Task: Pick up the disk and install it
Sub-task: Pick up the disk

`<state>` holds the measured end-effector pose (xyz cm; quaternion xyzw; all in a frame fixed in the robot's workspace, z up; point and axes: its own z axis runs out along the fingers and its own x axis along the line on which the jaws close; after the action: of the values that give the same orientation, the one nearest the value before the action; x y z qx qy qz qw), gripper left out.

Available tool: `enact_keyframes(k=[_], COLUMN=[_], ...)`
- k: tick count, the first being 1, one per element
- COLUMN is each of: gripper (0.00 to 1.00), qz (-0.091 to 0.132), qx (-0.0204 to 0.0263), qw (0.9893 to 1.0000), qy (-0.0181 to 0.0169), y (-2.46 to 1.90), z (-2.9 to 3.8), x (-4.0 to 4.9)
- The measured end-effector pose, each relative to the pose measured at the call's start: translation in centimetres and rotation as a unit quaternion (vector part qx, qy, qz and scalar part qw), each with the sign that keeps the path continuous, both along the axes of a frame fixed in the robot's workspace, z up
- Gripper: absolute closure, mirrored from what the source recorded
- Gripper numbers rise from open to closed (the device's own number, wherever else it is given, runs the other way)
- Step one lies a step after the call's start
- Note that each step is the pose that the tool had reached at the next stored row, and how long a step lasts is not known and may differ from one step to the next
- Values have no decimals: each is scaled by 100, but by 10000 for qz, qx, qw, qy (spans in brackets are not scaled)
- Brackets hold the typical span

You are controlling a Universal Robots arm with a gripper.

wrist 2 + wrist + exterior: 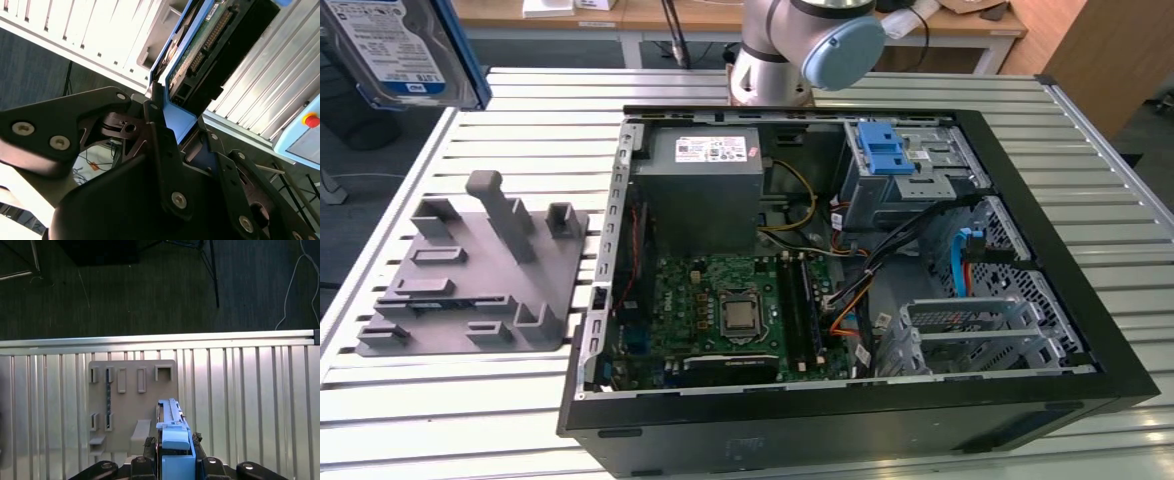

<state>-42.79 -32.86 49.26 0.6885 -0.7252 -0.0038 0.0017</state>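
Slatted metal table (454, 405); hand (177, 122) grips disk (394, 45) above grey fixture (131, 405).

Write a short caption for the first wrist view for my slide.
The hand grips the blue-railed disk, with the grey holder and slatted table below.

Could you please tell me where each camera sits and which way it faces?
Exterior view: off the arm, above the table, looking down into the open computer case; the arm's base stands beyond it, and the disk hangs close to the lens.
First wrist view: on the arm, looking down past the tool onto the grey fixture.
Second wrist view: at the wrist, looking along the tool's fingers clamped on the disk.
Shared: all three show the disk; the exterior and first wrist views both show the fixture.
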Motion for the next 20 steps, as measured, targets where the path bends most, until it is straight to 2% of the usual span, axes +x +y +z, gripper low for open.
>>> enact_keyframes(k=[7,20], gripper=[63,63], qz=[0,0], qx=[0,0], qw=[10000,10000], qy=[1,1], y=[0,0], z=[122,128], x=[0,20])
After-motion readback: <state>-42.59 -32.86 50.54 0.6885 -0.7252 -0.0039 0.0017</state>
